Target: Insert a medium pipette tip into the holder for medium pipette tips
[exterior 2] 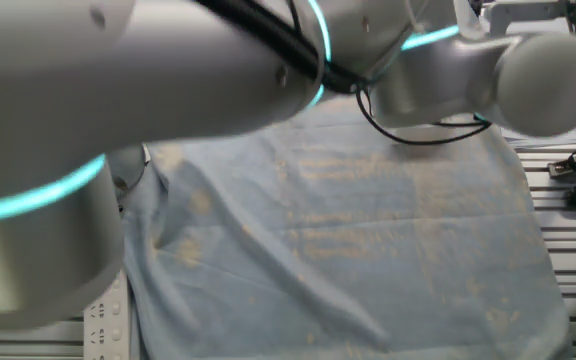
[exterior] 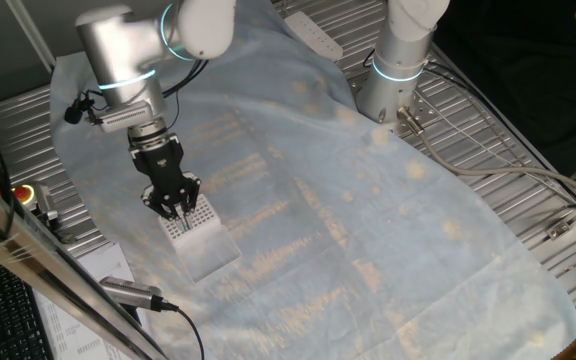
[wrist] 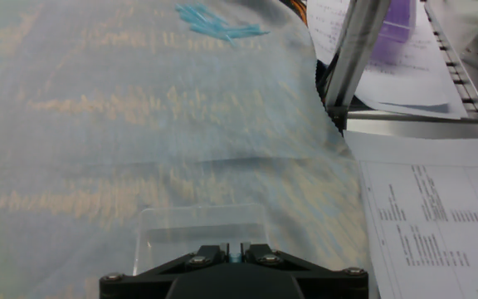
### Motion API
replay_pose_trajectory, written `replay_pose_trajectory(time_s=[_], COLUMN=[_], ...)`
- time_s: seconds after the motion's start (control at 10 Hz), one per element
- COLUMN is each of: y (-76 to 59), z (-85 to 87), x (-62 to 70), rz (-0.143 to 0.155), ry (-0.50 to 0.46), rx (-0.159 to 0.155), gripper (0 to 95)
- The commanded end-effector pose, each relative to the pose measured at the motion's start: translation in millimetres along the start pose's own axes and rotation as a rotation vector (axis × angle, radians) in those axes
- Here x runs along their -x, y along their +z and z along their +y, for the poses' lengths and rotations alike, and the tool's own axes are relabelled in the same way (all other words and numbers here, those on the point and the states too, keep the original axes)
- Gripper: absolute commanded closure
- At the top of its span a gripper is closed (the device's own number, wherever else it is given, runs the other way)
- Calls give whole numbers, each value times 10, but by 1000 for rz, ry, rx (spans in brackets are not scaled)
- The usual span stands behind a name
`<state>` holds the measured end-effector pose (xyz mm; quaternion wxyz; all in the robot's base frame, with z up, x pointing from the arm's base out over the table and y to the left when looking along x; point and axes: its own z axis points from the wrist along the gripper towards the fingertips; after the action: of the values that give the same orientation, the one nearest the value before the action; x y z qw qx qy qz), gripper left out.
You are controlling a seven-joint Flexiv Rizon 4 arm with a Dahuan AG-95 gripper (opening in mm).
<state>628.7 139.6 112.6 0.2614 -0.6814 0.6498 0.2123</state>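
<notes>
A big, blurry silver robot arm with glowing teal rings fills the top and left, above a wrinkled pale blue cloth on the ridged metal tabletop.

1 holder, 1 gripper, 1 cloth.

In the other fixed view, the big grey robot arm is blurry and fills so much of the picture that the black two-finger gripper and the small white box with a grid of holes on top are both hidden behind it. In the hand view, the black two-finger gripper is cut off by the bottom edge, and the thing pinched between its fingers is only a tiny teal-blue speck, too small to name. The white box is partly hidden behind the gripper there, and the heap of thin blue-teal plastic tips far away is too blurry to count.
</notes>
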Motion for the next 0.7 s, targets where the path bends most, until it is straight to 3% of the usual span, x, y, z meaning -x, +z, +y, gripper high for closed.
replay_pose_trajectory(time_s=[0.1, 0.4, 0.7], y=[23, 15, 15], z=[33, 60, 67], x=[-1, 8, 17], rz=[0, -9, -44], ry=[5, 16, 25], rx=[-7, -11, -23], gripper=[950, 950, 950])
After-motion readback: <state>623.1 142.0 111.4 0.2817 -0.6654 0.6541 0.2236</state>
